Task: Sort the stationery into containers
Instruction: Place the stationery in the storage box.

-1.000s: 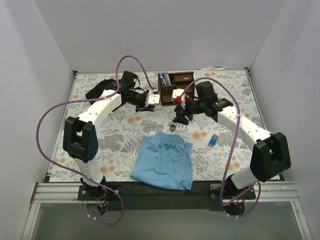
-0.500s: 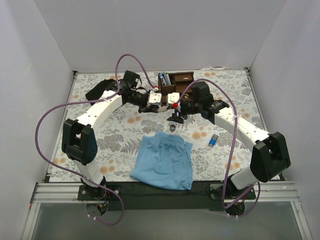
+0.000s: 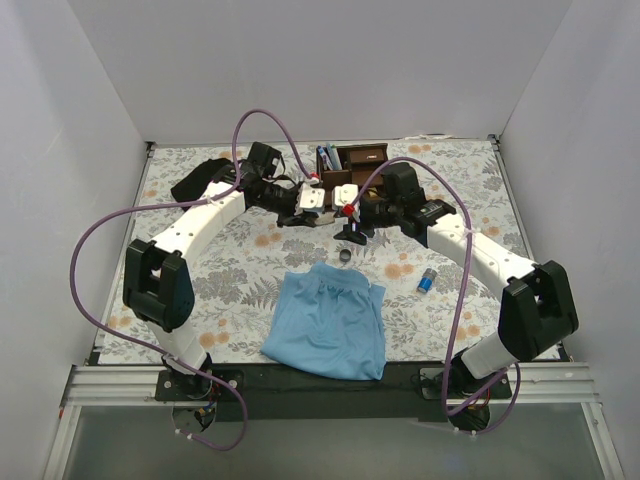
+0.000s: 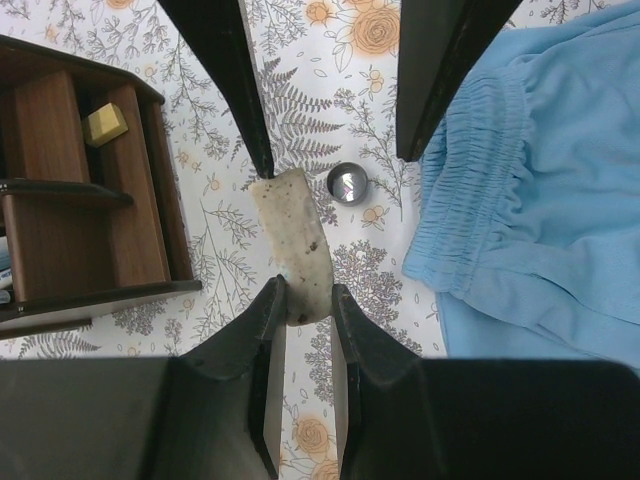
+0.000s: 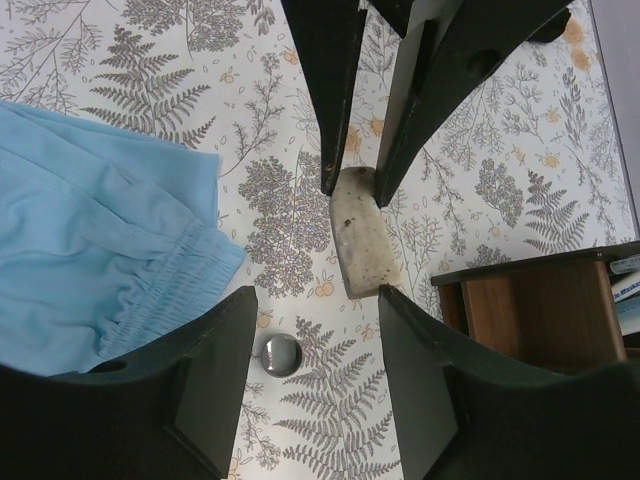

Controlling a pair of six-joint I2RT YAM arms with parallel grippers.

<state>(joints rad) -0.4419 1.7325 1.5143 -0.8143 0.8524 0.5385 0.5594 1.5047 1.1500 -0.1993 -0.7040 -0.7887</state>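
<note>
My left gripper (image 4: 305,290) is shut on one end of a pale speckled eraser block (image 4: 290,240) and holds it above the table. My right gripper (image 5: 315,295) is open; one fingertip (image 5: 392,300) touches the block's other end (image 5: 362,232), the other stands apart. In the top view the two grippers meet in front of the dark brown organizer (image 3: 352,163), left gripper (image 3: 322,208), right gripper (image 3: 352,232). A small dark ring (image 4: 347,184) lies on the table below them, also seen in the right wrist view (image 5: 279,355). A blue-capped white cylinder (image 3: 427,280) lies to the right.
The organizer (image 4: 150,200) holds a tan block (image 4: 105,124) in one slot and pens (image 3: 327,158) at its left side. A light blue cloth (image 3: 328,322) lies near the front; its hem (image 4: 470,190) is close to the ring. A black cloth (image 3: 195,180) lies far left.
My right gripper has moved left and up from above the ring to the left gripper, reaching the block's free end. The left gripper shifted slightly right, still holding the block.
</note>
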